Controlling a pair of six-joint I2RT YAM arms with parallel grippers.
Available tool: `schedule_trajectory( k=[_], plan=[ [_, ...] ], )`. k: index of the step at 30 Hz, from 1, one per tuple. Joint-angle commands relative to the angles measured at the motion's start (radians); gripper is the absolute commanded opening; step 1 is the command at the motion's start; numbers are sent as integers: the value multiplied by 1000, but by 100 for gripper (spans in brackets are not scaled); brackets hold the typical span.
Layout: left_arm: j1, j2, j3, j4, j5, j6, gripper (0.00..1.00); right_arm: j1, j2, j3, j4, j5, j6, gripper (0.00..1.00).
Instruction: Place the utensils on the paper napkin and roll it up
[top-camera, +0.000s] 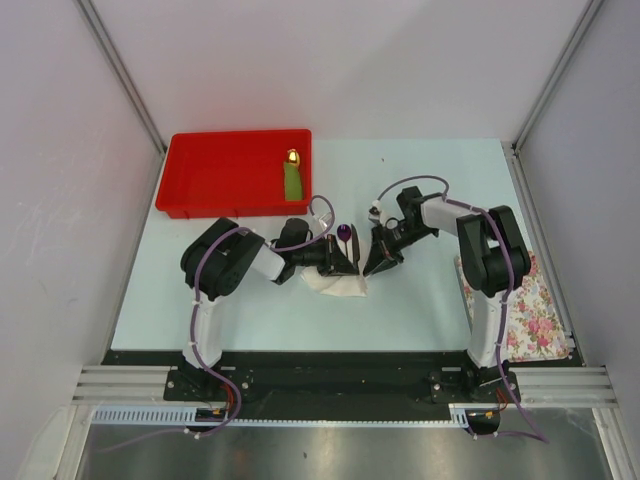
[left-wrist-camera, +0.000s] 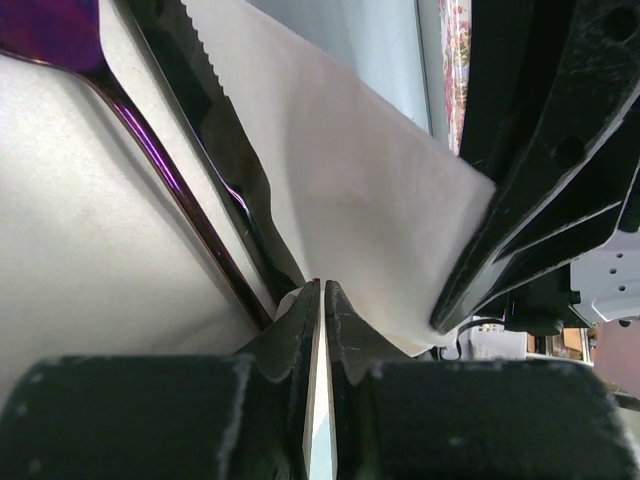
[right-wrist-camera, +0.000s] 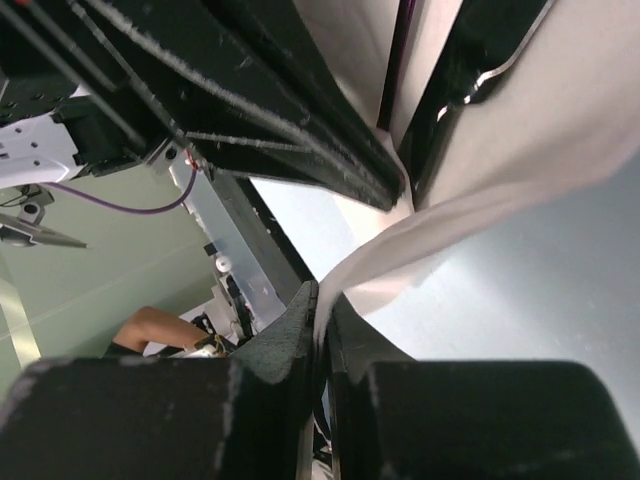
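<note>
1. Left tool (left-wrist-camera: 322, 292): clenched on a thin edge of the paper napkin (left-wrist-camera: 360, 200). In the left wrist view the sheet shows as a white sliver between the closed jaws.
2. Right tool (right-wrist-camera: 320, 298): likewise clenched on the paper napkin. In the right wrist view a raised fold of the sheet curves down into its closed jaws.
3. Paper napkin: lies on the counter (top-camera: 250, 300) about midway between the two arms. It is lifted and creased at both pinched places, and how much of it lies flat cannot be told.
4. Utensils: the spoon (top-camera: 344, 234) and the knife (left-wrist-camera: 215, 150) rest side by side on the paper napkin. The purple bowl is at the far end and the handles point toward the arms.
5. Governing relation: the long axis of the utensils runs roughly away from the arm bases and passes between the two tools, which face each other across it. The left tool's pinch sits just beside the handle ends. The right tool's pinch stands slightly apart, with the raised fold between it and the knife.
6. Inference: the roll probably has to travel sideways, across that axis, carrying one pinched edge over both utensils. The left tool appears nearer to them.
7. Outside the action: a red tray (top-camera: 220, 175) holds a green piece (top-camera: 291, 180), and a flowered cloth (top-camera: 535, 315) lies by the right arm.
</note>
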Motion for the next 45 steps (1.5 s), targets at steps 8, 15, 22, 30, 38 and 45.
schedule_trajectory(
  k=[8, 15, 22, 30, 38, 45],
  plan=[
    [12, -51, -1, 7, -15, -4, 12, 65, 63, 32, 79, 68, 56, 6],
    [27, -152, -39, -25, 20, -1, 34, 68, 77, 32, 92, 100, 67, 6],
    [78, -258, -88, -233, 31, 166, 52, 70, 75, 34, 96, 99, 75, 5],
    [84, -255, -50, -428, -13, 334, 54, 80, 61, 37, 96, 92, 79, 5],
    [67, -229, -38, -428, 10, 341, 40, 94, 63, 54, 89, 89, 81, 5],
    [56, -207, -21, -393, 11, 320, 19, 103, 64, 71, 82, 89, 82, 4]
  ],
)
